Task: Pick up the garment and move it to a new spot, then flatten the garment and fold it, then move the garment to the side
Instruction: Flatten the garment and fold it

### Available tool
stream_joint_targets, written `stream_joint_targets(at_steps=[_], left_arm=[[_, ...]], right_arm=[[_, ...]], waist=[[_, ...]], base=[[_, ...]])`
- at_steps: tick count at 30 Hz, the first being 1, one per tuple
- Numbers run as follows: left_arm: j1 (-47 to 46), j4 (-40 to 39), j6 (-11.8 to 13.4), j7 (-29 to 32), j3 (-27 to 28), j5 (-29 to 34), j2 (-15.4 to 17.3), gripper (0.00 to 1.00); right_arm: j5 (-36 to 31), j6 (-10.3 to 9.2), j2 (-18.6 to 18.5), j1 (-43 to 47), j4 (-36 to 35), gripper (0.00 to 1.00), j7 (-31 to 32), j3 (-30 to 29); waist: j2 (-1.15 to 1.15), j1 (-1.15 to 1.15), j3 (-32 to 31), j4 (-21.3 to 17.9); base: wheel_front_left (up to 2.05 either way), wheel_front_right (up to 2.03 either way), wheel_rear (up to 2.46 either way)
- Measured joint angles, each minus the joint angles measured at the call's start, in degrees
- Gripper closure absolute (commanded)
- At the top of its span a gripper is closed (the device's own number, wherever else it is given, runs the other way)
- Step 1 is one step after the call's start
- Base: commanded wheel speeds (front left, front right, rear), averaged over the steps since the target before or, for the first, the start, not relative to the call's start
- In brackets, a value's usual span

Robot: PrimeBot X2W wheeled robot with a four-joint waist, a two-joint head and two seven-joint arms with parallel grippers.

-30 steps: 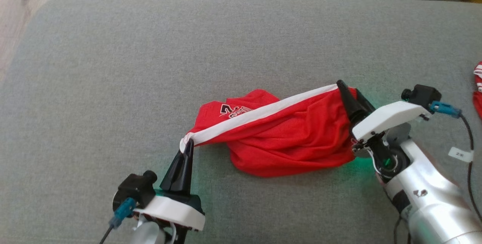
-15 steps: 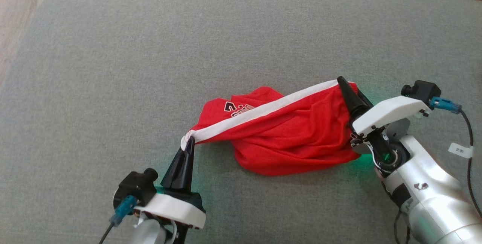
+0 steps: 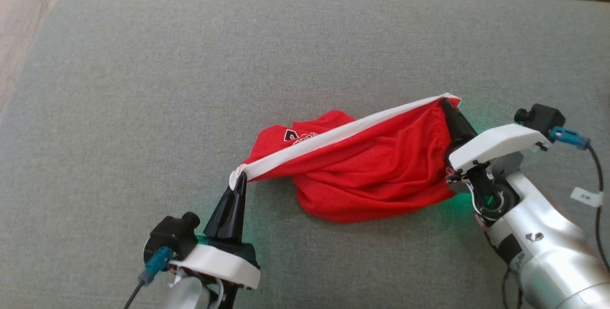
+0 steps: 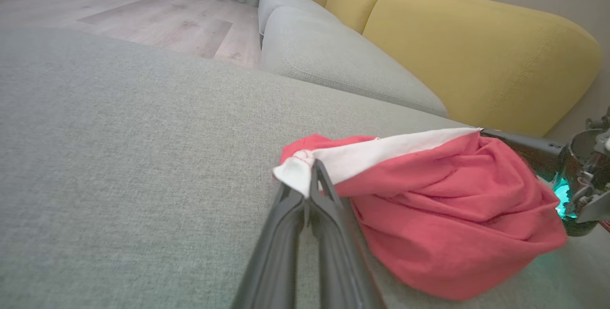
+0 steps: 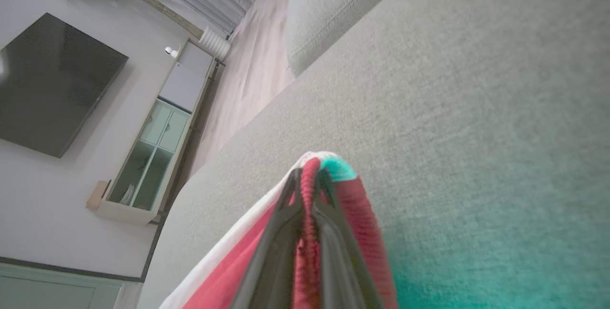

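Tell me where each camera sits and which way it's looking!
Head view: on the robot's head, looking forward and down at the red garment on the grey cushion; the left gripper and right gripper show, each pinching an end of it.
Left wrist view: on the left wrist, looking along its shut fingers, over the garment, toward the yellow sofa back.
Right wrist view: on the right wrist, tilted, looking along its fingers, shut on red cloth, toward a TV.
Shared: head and left wrist views both show the right gripper.
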Motion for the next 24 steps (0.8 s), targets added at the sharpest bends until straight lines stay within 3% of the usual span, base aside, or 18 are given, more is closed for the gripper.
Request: stream_joint_targets(at_steps=[10, 17, 24], left_arm=[[-3.28, 0.11, -0.01, 0.00, 5.49, 2.69, 0.93, 1.00], [-19.37, -1.21, -0.02, -0.01, 7.83, 4.20, 7.59, 1.00], [-26.44, -0.22, -0.02, -0.24, 6.90, 4.53, 12.05, 1.00]], right_arm=[[-1.22, 0.00, -3.03, -2.21, -6.90, 1.00, -5.13, 5.79], [-1.54, 0.00, -7.69, -7.25, -16.17, 1.00, -6.57, 8.83], [-1.69, 0.00, -12.78, -10.87, -24.69, 1.00, -5.20, 11.39]], waist=[[0.00, 0.00, -3.18, -2.87], [0.00, 0.00, -7.07, -5.84], [0.00, -0.01, -10.63, -8.94]], base=[[0.00, 0.00, 0.00], [0.00, 0.00, 0.00], [0.00, 0.00, 0.00]])
